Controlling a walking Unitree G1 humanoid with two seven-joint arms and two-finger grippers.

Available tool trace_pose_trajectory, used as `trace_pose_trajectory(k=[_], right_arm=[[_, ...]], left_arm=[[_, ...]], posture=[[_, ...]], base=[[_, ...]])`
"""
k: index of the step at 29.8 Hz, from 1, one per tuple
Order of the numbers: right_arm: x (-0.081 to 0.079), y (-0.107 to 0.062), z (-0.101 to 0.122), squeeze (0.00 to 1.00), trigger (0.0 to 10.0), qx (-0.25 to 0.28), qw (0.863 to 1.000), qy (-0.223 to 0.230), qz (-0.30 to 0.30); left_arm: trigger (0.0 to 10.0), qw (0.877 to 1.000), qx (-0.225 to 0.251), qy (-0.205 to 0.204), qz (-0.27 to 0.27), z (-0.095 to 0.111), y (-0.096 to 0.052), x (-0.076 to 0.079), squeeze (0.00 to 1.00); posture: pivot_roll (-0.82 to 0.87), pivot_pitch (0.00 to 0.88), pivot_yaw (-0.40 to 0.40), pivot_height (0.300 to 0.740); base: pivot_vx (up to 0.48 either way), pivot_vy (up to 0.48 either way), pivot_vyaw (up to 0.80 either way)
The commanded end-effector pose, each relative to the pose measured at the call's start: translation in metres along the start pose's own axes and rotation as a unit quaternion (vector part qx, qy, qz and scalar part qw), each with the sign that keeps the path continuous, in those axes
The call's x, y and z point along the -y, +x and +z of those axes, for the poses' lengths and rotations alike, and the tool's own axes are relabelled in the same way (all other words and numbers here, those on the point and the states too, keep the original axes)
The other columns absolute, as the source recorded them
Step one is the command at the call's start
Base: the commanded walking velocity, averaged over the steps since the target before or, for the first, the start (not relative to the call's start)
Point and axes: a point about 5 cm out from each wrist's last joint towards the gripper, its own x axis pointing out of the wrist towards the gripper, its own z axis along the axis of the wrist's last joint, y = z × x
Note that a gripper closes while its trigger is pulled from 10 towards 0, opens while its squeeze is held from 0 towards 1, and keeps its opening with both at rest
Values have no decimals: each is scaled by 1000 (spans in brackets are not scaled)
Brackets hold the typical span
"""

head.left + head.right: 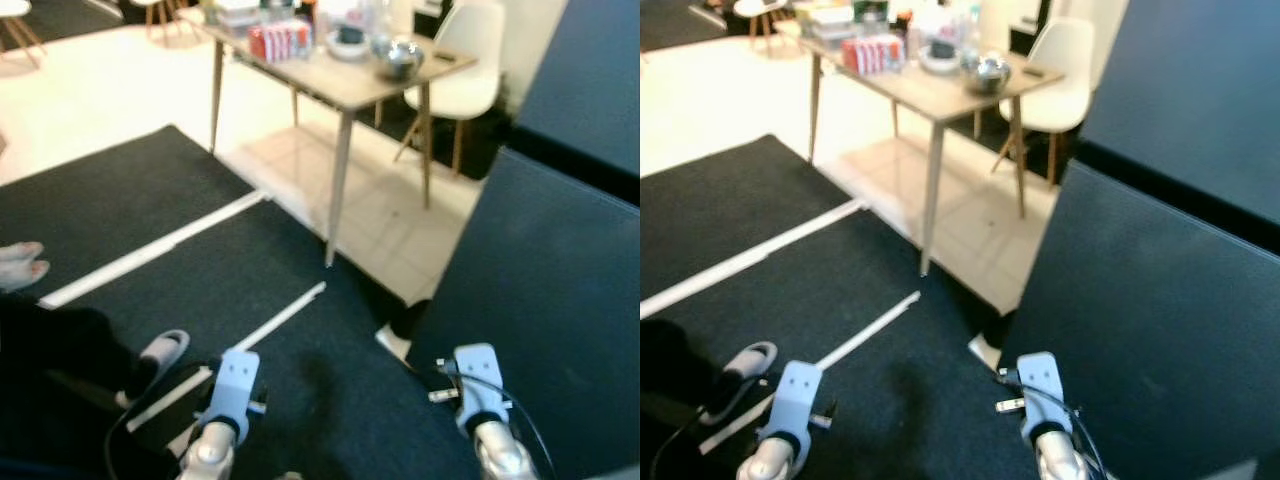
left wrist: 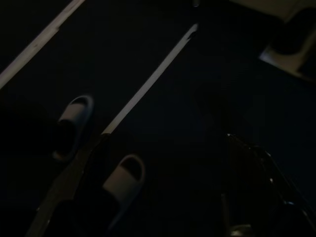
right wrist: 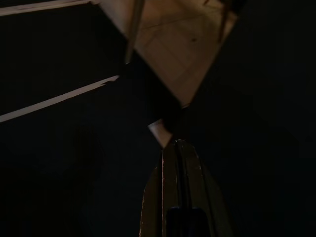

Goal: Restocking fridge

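A tall dark fridge (image 1: 560, 300) stands at my right with its door shut. Further off, a light wooden table (image 1: 345, 90) carries a red pack of cans (image 1: 278, 40), a metal bowl (image 1: 400, 60), a white bowl and several clear containers. Both silver arms hang low over the dark carpet, the left wrist (image 1: 232, 385) near a slipper and the right wrist (image 1: 478, 385) close to the fridge front. In the right wrist view my right gripper (image 3: 174, 144) has its two fingers pressed together with nothing between them. My left gripper (image 2: 256, 168) is only a dim shape in its dark wrist view.
A person sits at my left: dark trouser legs and grey slippers (image 1: 160, 350), with two more feet (image 1: 22, 262) at the left edge. White tape strips (image 1: 285, 315) cross the dark carpet (image 1: 150, 200). A white chair (image 1: 465, 70) sits behind the table on pale tiles.
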Motion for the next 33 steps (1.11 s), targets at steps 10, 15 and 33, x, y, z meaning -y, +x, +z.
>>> trace_pose_trajectory(k=[10,15,33], right_arm=[[3,-1,-3,0,10000,-6,1000,-3,-2],[2,-1,-2,0,10000,-2,1000,-1,-1],[0,-1,0,0,10000,7,1000,14,7]], left_arm=[[10000,1000,-11,-8,3,-3,-1,2,0],[10000,1000,-12,-12,7,-3,0,1,0],[10000,1000,-8,-14,10,2,3,1,0]], posture=[[-64,39,-50,740],[-65,41,-51,740],[-66,44,-51,740]], base=[[0,0,794],[0,0,676],[138,0,89]])
